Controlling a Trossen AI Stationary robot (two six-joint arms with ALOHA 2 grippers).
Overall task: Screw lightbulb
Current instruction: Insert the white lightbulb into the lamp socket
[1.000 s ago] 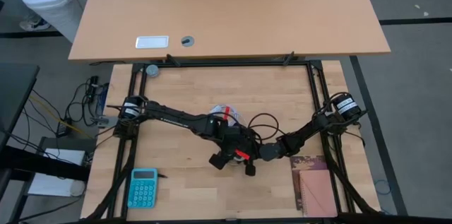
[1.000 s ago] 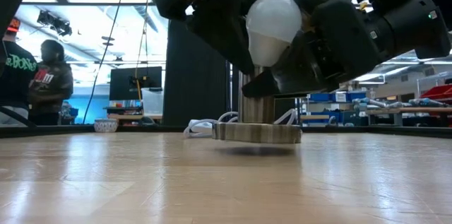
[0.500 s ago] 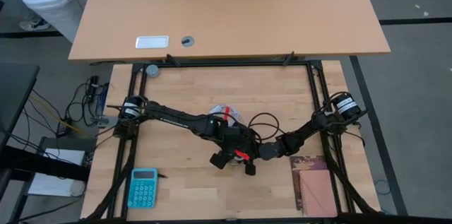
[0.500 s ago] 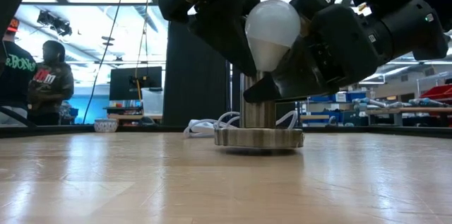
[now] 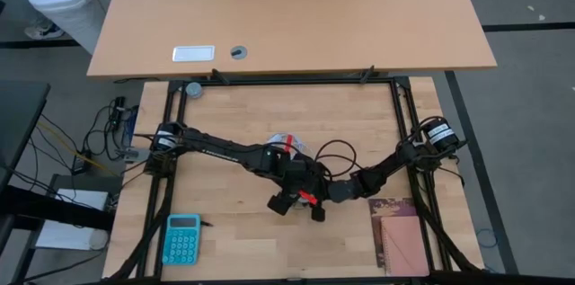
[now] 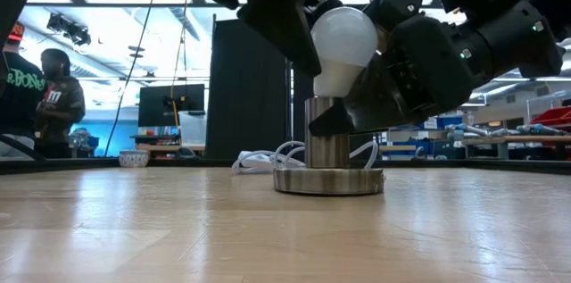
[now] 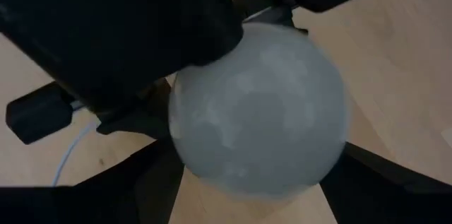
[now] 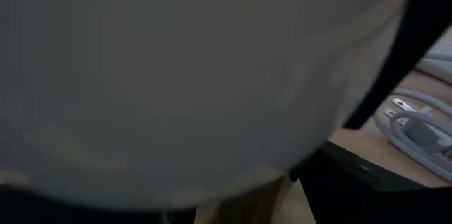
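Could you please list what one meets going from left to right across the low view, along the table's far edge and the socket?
Person in a dark top → small bowl → coiled white cable → metal socket with the lightbulb seated on top.

Blue calculator [image 5: 182, 238], pinkish pad, perhaps a notebook [image 5: 401, 236], coiled cable [image 6: 260, 158], two people [image 6: 55, 104]

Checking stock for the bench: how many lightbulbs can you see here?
1. The lightbulb stands upright in the socket mid-table, between both grippers. Others could be hidden behind the arms.
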